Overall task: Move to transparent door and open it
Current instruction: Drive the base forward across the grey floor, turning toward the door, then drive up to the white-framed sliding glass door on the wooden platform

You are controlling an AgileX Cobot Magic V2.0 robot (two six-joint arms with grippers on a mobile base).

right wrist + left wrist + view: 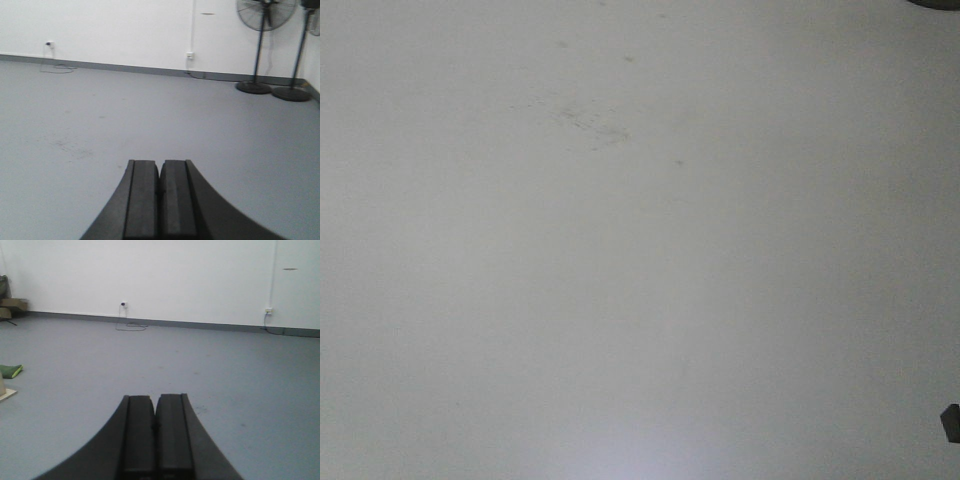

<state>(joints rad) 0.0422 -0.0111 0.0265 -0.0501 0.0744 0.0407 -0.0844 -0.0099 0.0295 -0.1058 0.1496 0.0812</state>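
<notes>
Transparent door: it appears in none of our views, so we cannot tell where it stands.
Left claw (155, 401): pads pressed together and empty, held low and level over the grey floor (225, 370).
Right claw (160, 166): also closed on nothing.
Beyond the claws: white wall (175, 275), wall socket (123, 304).
Far right of the right claw: pedestal fans (265, 12).

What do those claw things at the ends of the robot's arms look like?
The left gripper and right gripper look alike: matte black, each with two flat rectangular pads backed by shells that curve outward. No cables, labels or markings show; the arms themselves are out of view.
</notes>
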